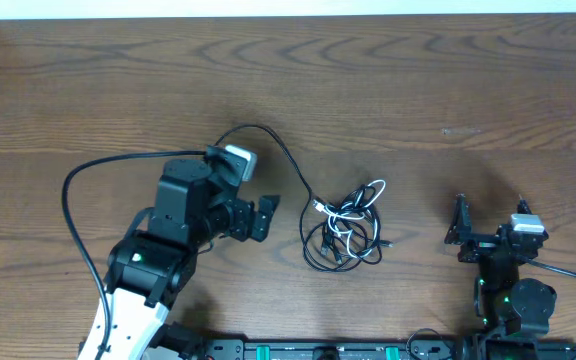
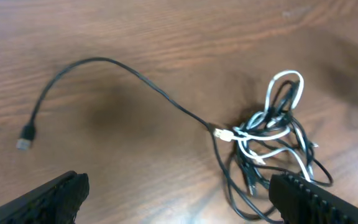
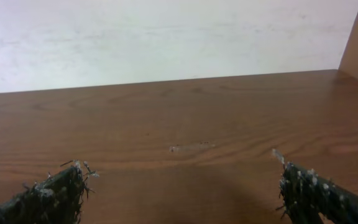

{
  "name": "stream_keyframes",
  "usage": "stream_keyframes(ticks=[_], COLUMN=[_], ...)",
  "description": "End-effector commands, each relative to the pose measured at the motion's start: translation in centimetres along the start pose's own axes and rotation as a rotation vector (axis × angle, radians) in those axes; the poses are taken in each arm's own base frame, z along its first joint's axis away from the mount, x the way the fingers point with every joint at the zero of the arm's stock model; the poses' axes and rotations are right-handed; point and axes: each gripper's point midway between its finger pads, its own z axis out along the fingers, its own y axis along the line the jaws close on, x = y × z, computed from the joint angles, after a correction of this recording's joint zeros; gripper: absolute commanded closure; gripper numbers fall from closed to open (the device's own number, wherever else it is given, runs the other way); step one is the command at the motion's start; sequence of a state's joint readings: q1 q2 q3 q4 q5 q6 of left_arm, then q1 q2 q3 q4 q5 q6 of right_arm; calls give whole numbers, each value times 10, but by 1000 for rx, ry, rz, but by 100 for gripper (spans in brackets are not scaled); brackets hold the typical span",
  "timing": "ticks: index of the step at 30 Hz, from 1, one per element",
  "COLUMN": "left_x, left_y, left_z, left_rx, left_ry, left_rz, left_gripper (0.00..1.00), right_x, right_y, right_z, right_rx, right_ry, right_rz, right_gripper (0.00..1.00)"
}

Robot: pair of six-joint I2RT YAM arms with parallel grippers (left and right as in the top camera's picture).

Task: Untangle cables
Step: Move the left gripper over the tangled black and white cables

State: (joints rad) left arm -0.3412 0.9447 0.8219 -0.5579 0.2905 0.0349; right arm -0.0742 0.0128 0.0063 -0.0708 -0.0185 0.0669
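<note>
The cables lie in a tangle [image 1: 345, 232] at the table's middle: black loops with a shorter white cable [image 1: 366, 194] wound through them. One long black cable [image 1: 286, 160] arcs up and left from the tangle toward my left wrist. In the left wrist view the tangle [image 2: 272, 146] lies at the right, and the long black cable [image 2: 114, 65] ends in a small plug [image 2: 23, 140] at the left. My left gripper [image 1: 264, 217] [image 2: 179, 199] is open and empty, just left of the tangle. My right gripper [image 1: 460, 228] [image 3: 182, 193] is open and empty, to the right of the tangle, over bare wood.
A thick black robot wire [image 1: 71, 205] loops out from the left arm at the left. The arm bases sit along the front edge [image 1: 318, 350]. The right wrist view shows the table's far edge and a pale wall [image 3: 166, 37].
</note>
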Motion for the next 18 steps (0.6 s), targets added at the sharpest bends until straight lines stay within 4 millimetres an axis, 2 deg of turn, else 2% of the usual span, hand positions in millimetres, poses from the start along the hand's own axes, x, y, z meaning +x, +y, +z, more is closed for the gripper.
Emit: stream_keyframes(ticks=[1,7,18], left_x=[-9,-9,-4], left_y=[-16,-38,-47], left_z=[-3,-4,-3], left_rx=[43,90,98], left_ry=[13,54,74], left_rz=[45,89,120], left_gripper=[2,2,2], right_x=[1,1,1], right_y=[-1,0,-1], right_z=[0,0,0], right_rx=[5,4,5], right_ry=[4,4,4], right_rz=[-13,-13,-13], right_gripper=[1,1,1])
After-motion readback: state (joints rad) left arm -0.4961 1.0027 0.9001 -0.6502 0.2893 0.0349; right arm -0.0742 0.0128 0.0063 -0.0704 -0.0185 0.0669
